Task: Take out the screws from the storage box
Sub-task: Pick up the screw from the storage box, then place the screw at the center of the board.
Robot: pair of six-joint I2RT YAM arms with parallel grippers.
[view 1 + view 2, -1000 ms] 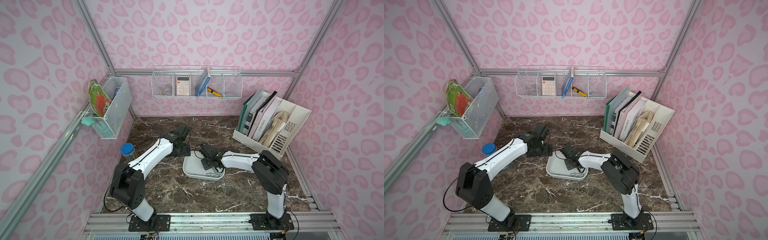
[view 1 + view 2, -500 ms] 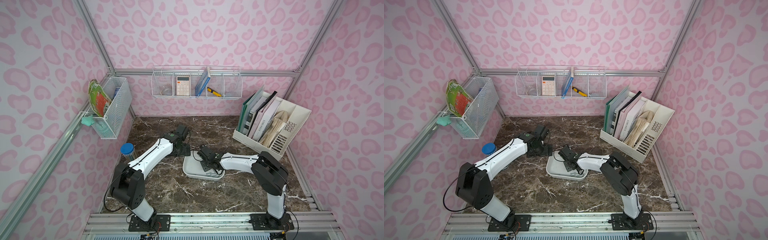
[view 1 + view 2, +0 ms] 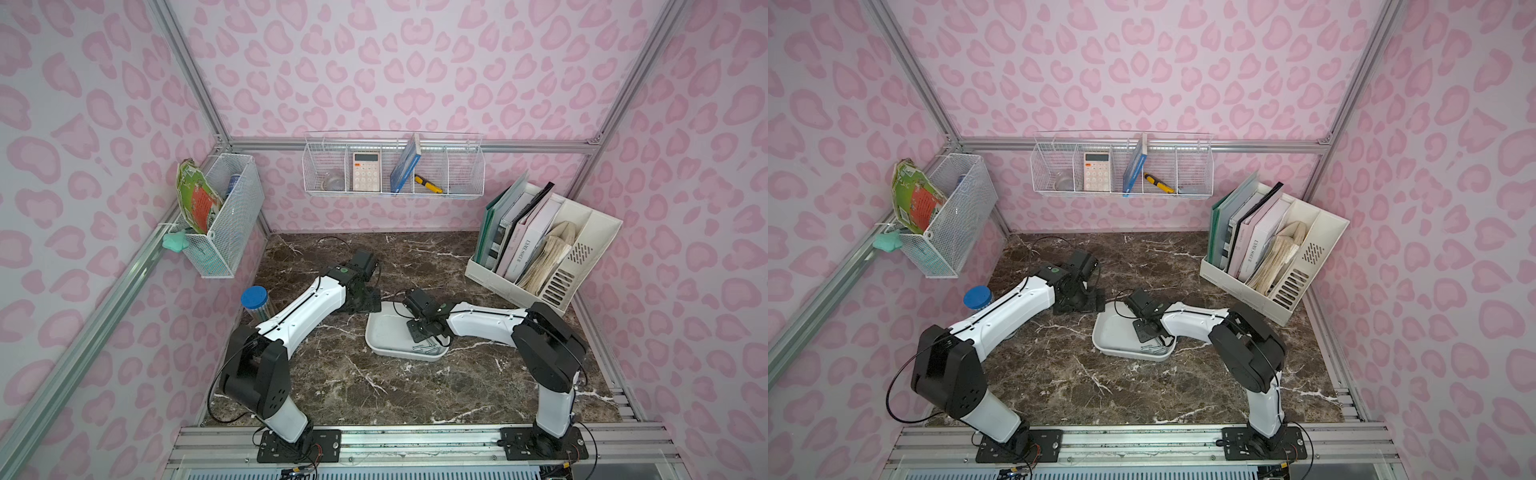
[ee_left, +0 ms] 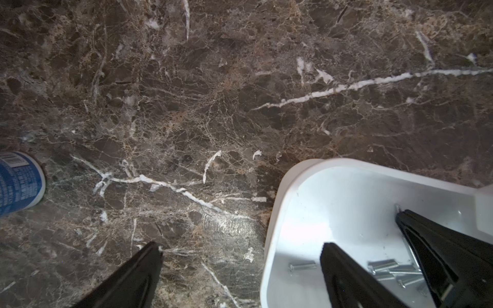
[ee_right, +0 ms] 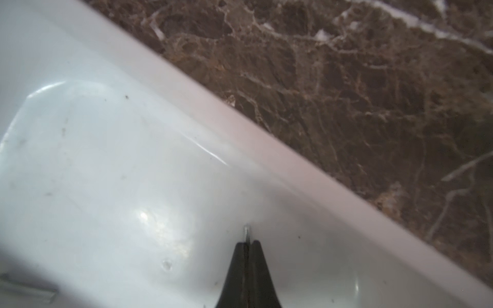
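One shallow white plastic tray (image 3: 384, 332) with rounded corners, centre of a dark brown marble counter (image 3: 374, 386). Inside it, right gripper (image 5: 248, 243) pinched shut on one thin silver-grey metal screw (image 5: 247, 232), tip protruding, seemingly ready for lifting out. Left gripper (image 4: 238, 246) spread wide and empty across the tray's far left rim, probably for steadying. Roughly seven more screws (image 4: 392, 269) heaped in the near right corner, partly hidden.

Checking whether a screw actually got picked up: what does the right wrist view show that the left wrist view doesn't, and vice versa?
Only the right wrist view, clearly: one screw pinched in the shut right gripper, its threaded tip poking out. Only the left wrist view: loose screws heaped in the storage box, the open left gripper, and a blue-labelled canister. Both: that box on the marble table.
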